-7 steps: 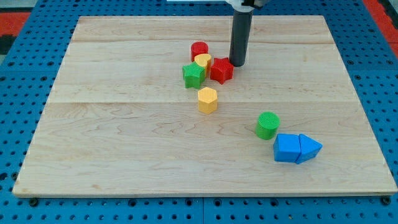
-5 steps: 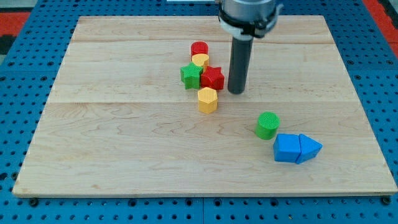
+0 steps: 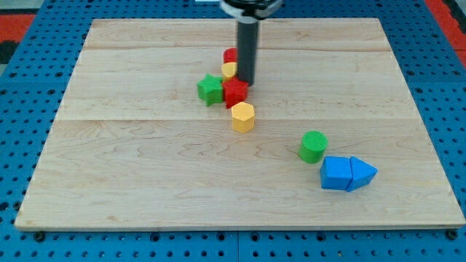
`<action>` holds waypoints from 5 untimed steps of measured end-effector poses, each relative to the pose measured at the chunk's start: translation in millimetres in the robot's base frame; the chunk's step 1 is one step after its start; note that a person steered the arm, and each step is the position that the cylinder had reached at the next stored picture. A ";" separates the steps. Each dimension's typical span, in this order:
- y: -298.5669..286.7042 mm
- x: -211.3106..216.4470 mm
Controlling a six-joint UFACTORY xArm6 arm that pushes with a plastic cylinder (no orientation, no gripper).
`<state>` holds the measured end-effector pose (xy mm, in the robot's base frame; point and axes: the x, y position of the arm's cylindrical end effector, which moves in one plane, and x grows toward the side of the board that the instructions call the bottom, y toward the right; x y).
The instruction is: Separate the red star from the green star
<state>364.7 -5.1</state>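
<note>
The red star [image 3: 234, 94] sits near the board's middle top, touching the green star [image 3: 210, 89] on its left. My tip [image 3: 246, 82] is just above and right of the red star, at its top edge. A yellow block [image 3: 229, 70] and a red cylinder [image 3: 231, 55] lie just left of the rod, partly hidden by it. A yellow hexagon [image 3: 242, 116] sits right below the red star.
A green cylinder [image 3: 313, 146] stands lower right. A blue cube [image 3: 336, 174] and a blue triangular block [image 3: 362, 173] touch each other below it. The wooden board [image 3: 131, 167] lies on a blue pegboard.
My tip swung down on the red star's right side, then back up and left to its top. The red and green stars slid left together.
</note>
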 end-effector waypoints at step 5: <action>59.4 104.3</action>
<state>469.0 54.4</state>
